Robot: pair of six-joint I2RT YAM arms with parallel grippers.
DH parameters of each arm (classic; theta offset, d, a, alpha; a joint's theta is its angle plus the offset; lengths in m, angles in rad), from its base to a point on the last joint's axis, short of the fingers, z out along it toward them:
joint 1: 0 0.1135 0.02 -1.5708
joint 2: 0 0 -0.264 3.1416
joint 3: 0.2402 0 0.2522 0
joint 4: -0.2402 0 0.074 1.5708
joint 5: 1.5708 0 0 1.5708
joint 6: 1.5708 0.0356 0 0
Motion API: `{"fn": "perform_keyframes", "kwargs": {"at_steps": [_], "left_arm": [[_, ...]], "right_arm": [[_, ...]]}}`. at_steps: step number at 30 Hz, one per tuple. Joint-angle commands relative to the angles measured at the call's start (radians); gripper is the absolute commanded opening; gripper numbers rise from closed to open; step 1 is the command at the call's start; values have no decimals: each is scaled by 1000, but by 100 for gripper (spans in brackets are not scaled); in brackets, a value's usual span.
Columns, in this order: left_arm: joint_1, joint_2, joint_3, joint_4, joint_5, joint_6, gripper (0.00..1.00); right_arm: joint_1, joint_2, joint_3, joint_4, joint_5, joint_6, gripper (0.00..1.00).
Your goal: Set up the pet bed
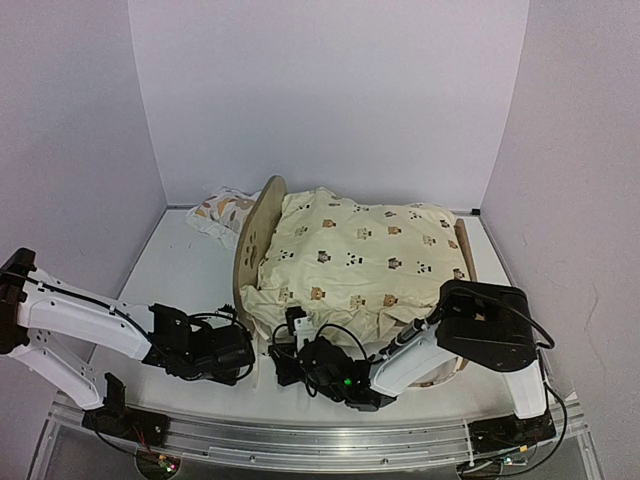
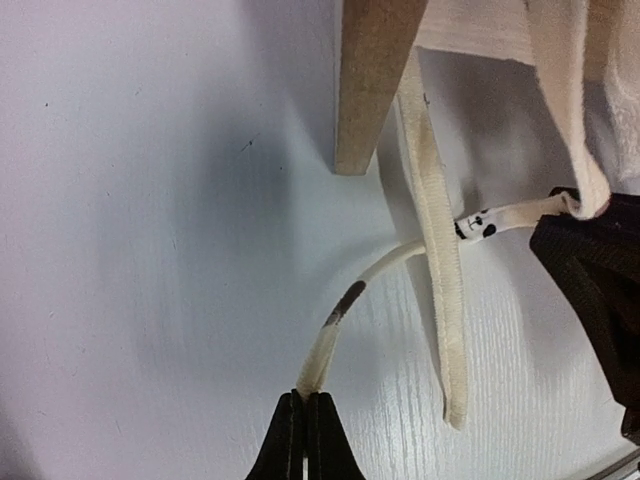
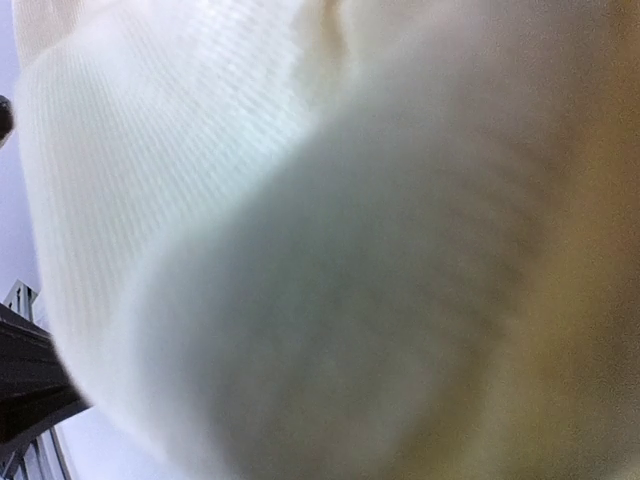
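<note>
The left gripper has its jaws clamped on the quilt's tie near the table's front edge; a hard tug could drag the quilt off the bed, which stands mid-table. The right gripper is buried in quilt and its jaws are closing, so it may snag fabric.

You have one pet bed, a small light plywood frame, with two rounded end boards showing: the left end board and the right end board. One cream animal-print quilt lies on the pet bed. One small leaf-print pillow sits behind the bed's left end. In front of the pet bed, count two black grippers, the left gripper and the right gripper. One white tabletop carries everything.
</note>
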Motion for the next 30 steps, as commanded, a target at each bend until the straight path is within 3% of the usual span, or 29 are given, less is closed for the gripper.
{"fn": "perform_keyframes", "kwargs": {"at_steps": [1, 4, 18, 30], "left_arm": [[4, -28, 7, 52, -81, 23, 0], [5, -56, -7, 116, -80, 59, 0], [22, -197, -131, 442, -82, 206, 0], [151, -292, -354, 849, 127, 356, 0]], "right_arm": [[-1, 36, 53, 38, -10, -54, 6], [-1, 44, 66, 47, -15, -83, 0], [0, 21, 38, 115, -123, -151, 0], [-1, 22, 28, 173, -197, -160, 0]]}}
